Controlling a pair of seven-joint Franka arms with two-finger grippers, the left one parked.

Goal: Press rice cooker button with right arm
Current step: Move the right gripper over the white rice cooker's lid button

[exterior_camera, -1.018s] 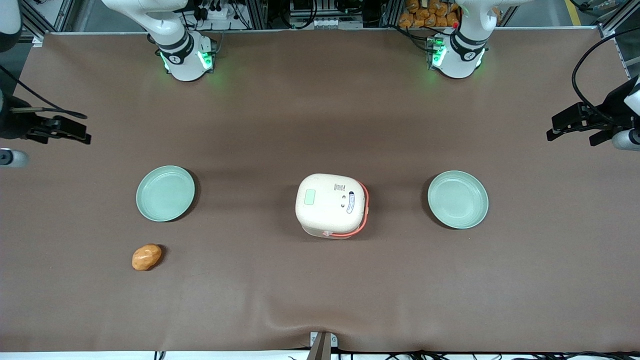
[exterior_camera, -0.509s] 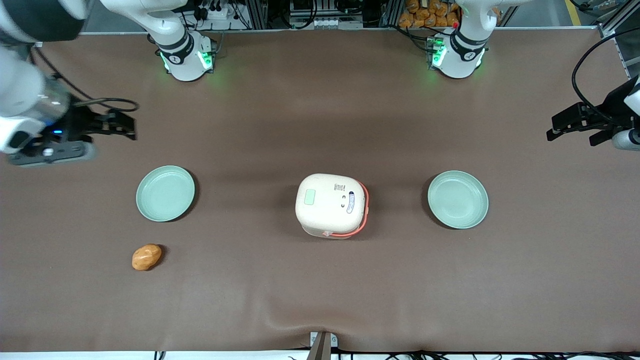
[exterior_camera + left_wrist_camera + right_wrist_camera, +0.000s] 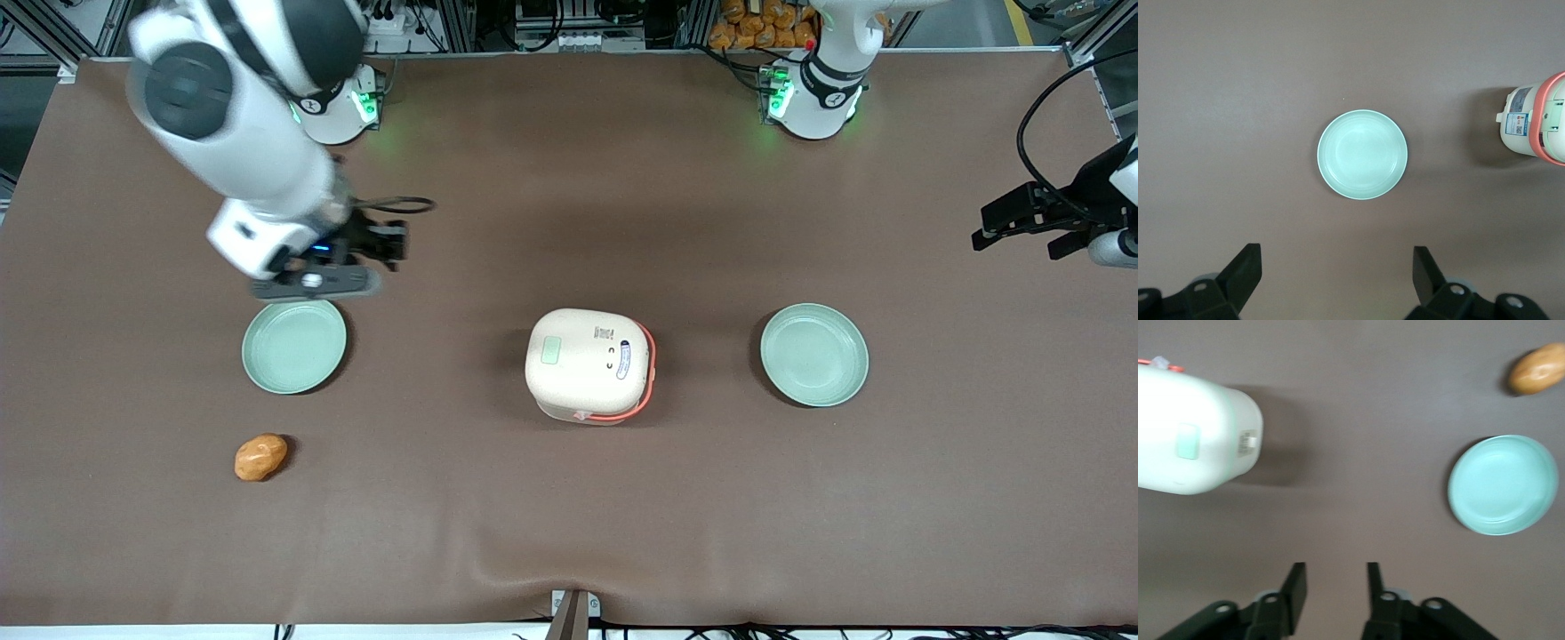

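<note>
Hovering well short of the rice cooker, the end effector (fingers parted, empty).

Before you, a cream rounded-square rice cooker wears an orange-red band and a blue-rimmed oval label; its small rounded-square button is pale green. Two round pale green plates and an orange-brown potato dot the plain brown tablecloth. Your white right arm, dark grey at the elbow, carries a black two-finger gripper.

Bare mat between end effector and rice cooker.
</note>
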